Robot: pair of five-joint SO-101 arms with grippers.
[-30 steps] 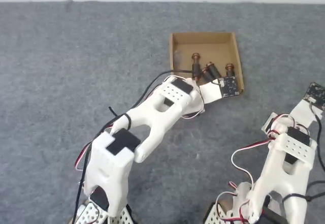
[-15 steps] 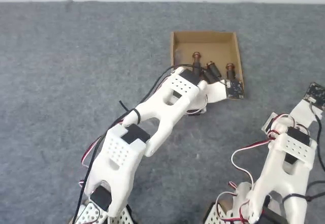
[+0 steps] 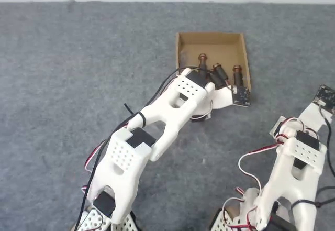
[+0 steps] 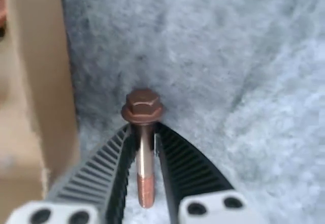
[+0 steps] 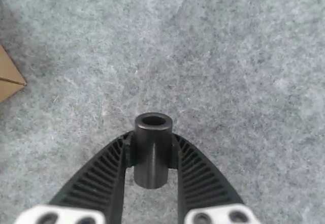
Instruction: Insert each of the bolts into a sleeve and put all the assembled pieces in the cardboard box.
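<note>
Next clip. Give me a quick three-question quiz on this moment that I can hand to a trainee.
1. True or false: the left tool is shut on a bolt.
2. What does the right tool hold? A) a black sleeve B) a bolt C) nothing
3. Fill in: the cardboard box holds ___ assembled pieces.
Key: 1 true; 2 A; 3 four.
</note>
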